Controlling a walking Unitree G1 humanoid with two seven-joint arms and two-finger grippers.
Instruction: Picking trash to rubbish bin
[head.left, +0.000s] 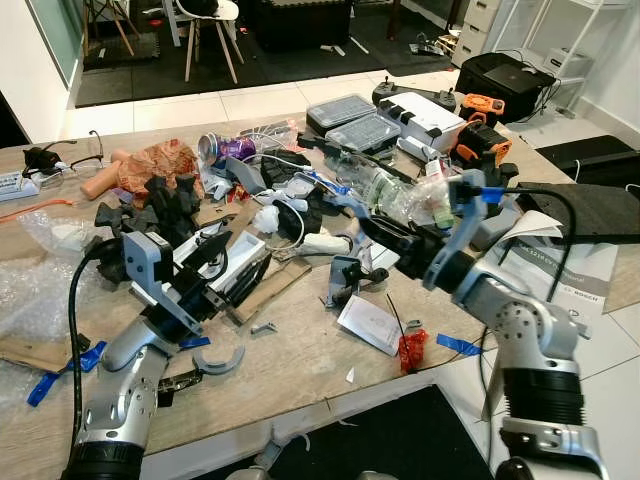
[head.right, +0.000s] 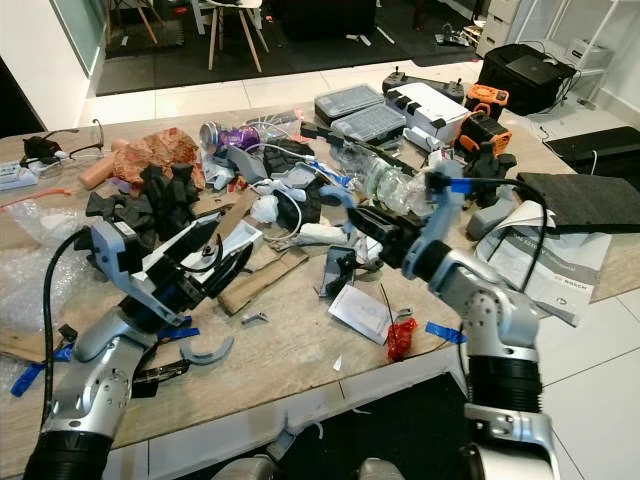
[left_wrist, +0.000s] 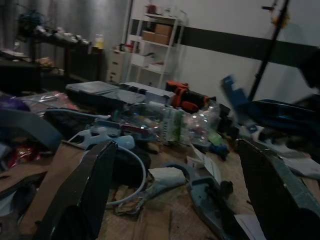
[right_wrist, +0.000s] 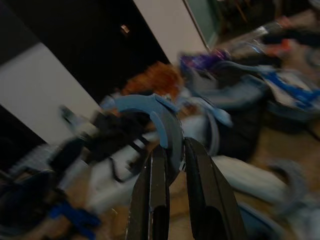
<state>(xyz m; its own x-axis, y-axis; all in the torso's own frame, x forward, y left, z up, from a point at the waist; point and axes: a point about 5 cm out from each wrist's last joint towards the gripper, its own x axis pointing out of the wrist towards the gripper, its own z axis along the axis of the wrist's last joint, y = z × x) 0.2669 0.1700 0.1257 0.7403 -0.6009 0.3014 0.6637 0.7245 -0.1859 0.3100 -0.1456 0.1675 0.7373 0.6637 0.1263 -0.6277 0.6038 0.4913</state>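
clutter covers the surface (head.left: 300, 360). our right claw (right_wrist: 170, 165) is clenched on a curved blue-grey plastic piece (right_wrist: 160, 117), held above the mess. just past it lies a crushed clear bottle (head.left: 400, 195). our left claw (left_wrist: 175, 200) hangs released, low over the surface, its fingers (left_wrist: 85, 195) wide apart.

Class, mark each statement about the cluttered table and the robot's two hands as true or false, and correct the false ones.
1. The right hand is shut on a curved grey-blue plastic piece. True.
2. The left hand is shut tight. False: its fingers stand wide apart.
3. A crushed clear plastic bottle lies on the table. True.
4. The purple can stands upright. False: it lies on its side.
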